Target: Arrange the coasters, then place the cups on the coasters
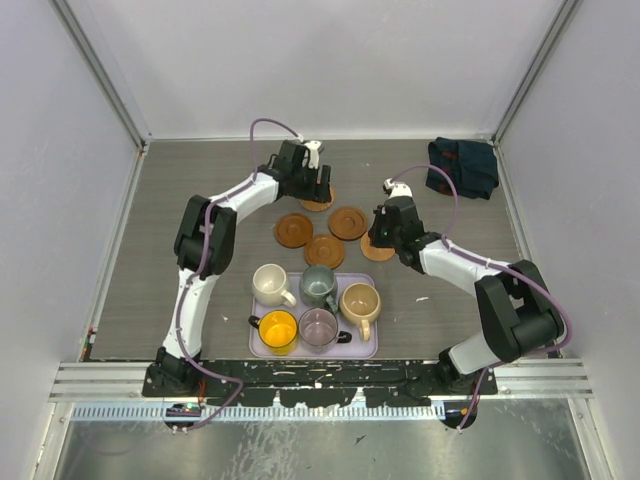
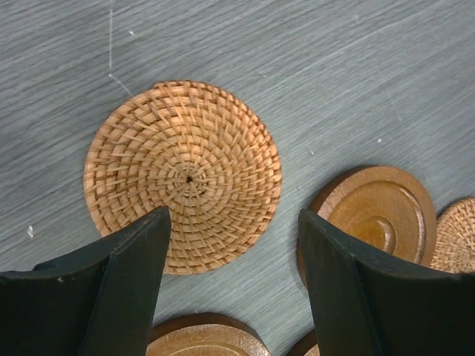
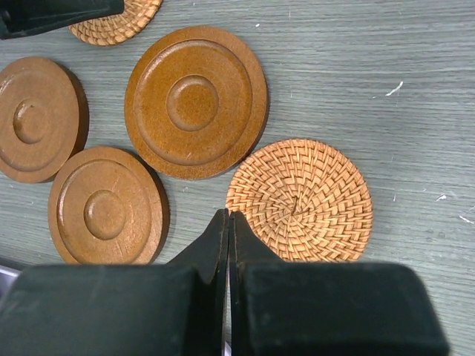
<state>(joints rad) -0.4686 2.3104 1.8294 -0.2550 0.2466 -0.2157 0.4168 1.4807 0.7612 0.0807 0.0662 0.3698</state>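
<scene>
Left gripper (image 2: 234,219) open over coaster (image 2: 182,174) — right gripper (image 3: 228,219) shut.

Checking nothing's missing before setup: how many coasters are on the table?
5: three wooden coasters clustered mid-table, a woven coaster below the left hand, a second woven coaster at the right hand. None appears hidden.

Bright, even overhead light, soft shadows beside the coasters (image 3: 197,100), all 3 views sharp.
</scene>
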